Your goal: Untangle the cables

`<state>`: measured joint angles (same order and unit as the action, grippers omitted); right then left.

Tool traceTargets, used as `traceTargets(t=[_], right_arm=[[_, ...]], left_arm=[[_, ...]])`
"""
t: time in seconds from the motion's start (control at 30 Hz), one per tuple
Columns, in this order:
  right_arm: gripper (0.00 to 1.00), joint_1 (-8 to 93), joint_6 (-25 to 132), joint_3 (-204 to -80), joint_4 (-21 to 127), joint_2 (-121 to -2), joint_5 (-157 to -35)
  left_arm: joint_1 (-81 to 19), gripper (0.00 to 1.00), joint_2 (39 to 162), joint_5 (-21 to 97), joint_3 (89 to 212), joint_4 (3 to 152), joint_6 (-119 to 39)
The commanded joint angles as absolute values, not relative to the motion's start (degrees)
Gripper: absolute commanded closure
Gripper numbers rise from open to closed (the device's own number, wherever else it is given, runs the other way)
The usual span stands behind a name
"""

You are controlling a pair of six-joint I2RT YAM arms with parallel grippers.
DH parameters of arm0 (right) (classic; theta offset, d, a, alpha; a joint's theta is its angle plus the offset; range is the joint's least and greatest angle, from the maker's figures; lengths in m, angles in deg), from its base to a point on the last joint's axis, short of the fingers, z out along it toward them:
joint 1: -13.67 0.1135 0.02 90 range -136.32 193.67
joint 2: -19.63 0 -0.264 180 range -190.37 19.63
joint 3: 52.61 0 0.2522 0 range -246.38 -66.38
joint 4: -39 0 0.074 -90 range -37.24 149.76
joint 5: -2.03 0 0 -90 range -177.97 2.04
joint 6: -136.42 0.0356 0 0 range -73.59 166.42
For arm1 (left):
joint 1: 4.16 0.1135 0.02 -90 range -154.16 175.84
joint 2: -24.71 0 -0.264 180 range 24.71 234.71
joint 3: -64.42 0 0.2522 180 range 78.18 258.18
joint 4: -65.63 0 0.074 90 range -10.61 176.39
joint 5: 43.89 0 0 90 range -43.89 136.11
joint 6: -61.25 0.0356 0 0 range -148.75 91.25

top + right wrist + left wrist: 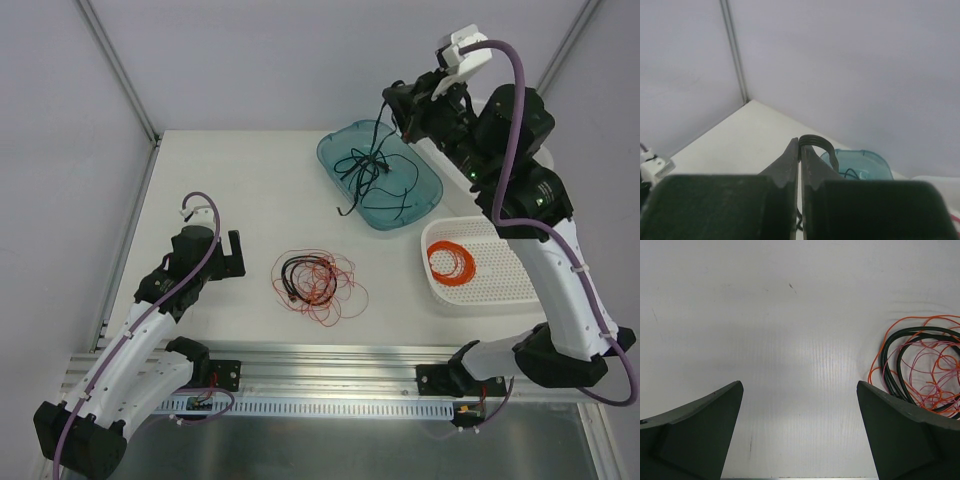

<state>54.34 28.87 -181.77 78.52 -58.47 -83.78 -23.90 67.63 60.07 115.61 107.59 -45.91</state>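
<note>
A loose tangle of thin red wires with a black cord [313,283] lies on the table's middle; it also shows at the right edge of the left wrist view [920,365]. My left gripper [236,255] rests left of it, apart from it, open and empty [799,390]. My right gripper [398,112] is raised over the teal tray [335,160] and is shut on a looped black cord [817,142]. The rest of that cord [372,170] hangs down and lies in the tray.
A white basket [500,300] at the right holds a neat orange coil [452,263]. The teal tray shows in the right wrist view [865,160]. Enclosure walls stand behind and to the left. A metal rail [330,355] runs along the near edge.
</note>
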Motion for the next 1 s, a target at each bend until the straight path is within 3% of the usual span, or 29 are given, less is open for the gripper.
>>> traceTargets(t=[0.0,0.37,0.97], right_arm=[[0.99,50.1,25.8,-184.0,69.6,-61.4,-85.6],[0.96,33.8,37.8,-176.7,61.2,-71.3,-96.6],[0.98,29.1,45.4,-147.2,57.2,-72.6,-93.2]], left_arm=[[-23.2,0.01,67.7,59.7,115.3,106.2,-45.4],[-23.2,0.01,67.9,59.1,115.3,106.1,-45.2],[-23.1,0.01,69.4,58.4,115.4,105.9,-44.9]])
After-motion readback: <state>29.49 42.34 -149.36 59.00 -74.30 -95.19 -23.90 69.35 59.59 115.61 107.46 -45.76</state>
